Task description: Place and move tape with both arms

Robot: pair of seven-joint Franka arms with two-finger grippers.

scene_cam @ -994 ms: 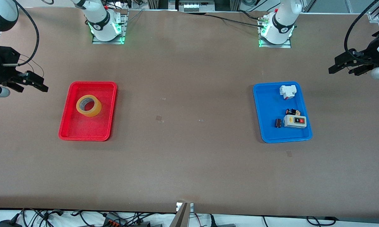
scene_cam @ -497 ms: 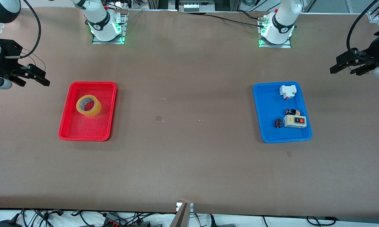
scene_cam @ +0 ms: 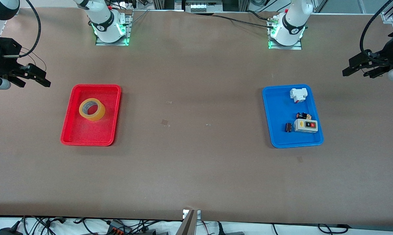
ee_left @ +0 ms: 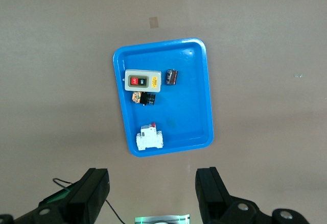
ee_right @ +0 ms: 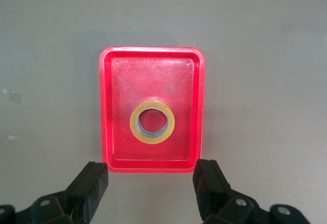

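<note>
The yellow-amber tape roll [scene_cam: 92,109] lies flat in the red tray [scene_cam: 75,137] toward the right arm's end of the table; it also shows in the right wrist view [ee_right: 152,122] inside the tray [ee_right: 112,152]. My right gripper [scene_cam: 33,80] is open and empty, up over bare table beside the red tray; its own view [ee_right: 150,188] shows both jaws apart with nothing between. My left gripper [scene_cam: 358,68] is open and empty, up over the table's edge past the blue tray [scene_cam: 278,137]; it also shows in its own wrist view [ee_left: 153,193].
The blue tray [ee_left: 204,91] holds a white and grey switch box [scene_cam: 306,126], a white breaker [scene_cam: 298,94] and two small dark parts [scene_cam: 288,127]. The arm bases [scene_cam: 109,29] stand at the table's edge farthest from the front camera.
My right gripper has risen slightly away from the front camera, staying beside the red tray. My left gripper has not moved. The tape has not moved.
</note>
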